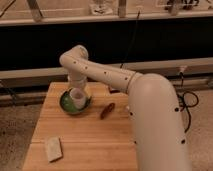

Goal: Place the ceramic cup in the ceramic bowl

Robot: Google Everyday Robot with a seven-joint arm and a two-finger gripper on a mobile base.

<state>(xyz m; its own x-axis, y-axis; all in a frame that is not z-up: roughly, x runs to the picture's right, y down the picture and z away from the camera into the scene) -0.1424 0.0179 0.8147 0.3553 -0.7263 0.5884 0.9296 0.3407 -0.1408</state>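
Cup (76,96) sits within the bowl (65,104) near the table's (90,140) far left corner. My gripper (78,86) is directly over it, and I cannot tell its grip. A brown thing (107,110) lies mid-table. A pale block (53,149) is by the front left corner.

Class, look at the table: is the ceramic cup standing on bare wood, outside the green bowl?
No, the ceramic cup is within the green bowl, with the gripper right above it.
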